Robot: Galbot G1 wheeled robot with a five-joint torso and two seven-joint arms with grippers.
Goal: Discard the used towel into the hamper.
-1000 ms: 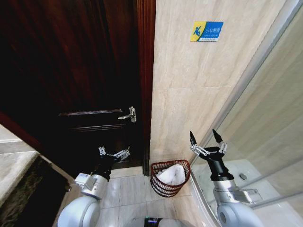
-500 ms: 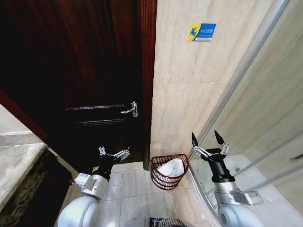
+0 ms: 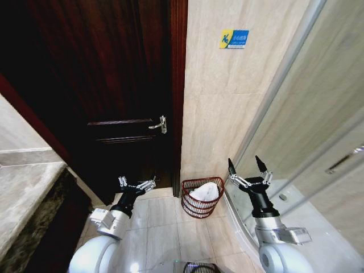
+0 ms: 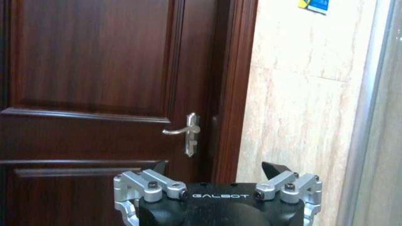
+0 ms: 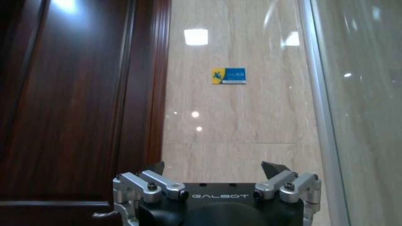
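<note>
Overhead, one dark wooden door (image 3: 108, 85) fills the left of the head view, its frame meeting a beige marble wall (image 3: 227, 102) that runs right to a curved glass shower screen (image 3: 318, 114). Between door and screen lies a narrow strip of pale tiled floor (image 3: 159, 227), hemmed on the far left by a stone counter edge (image 3: 28, 187).

One hamper (image 3: 202, 197) stands on that floor against the foot of the wall, just beside the door frame on one side and the shower's base on the other. One white towel (image 3: 206, 192) lies inside it, below the rim.

Two arms are raised, one either side of the hamper and apart from it. The left gripper (image 3: 136, 184) hangs before the door's lower panel, fingers spread wide and empty. The right gripper (image 3: 248, 166) points upward near the glass, also spread wide, holding nothing.

One lever handle (image 3: 159, 124) sits on the door, and one small blue-and-yellow sign (image 3: 234, 38) is fixed high on the wall.
</note>
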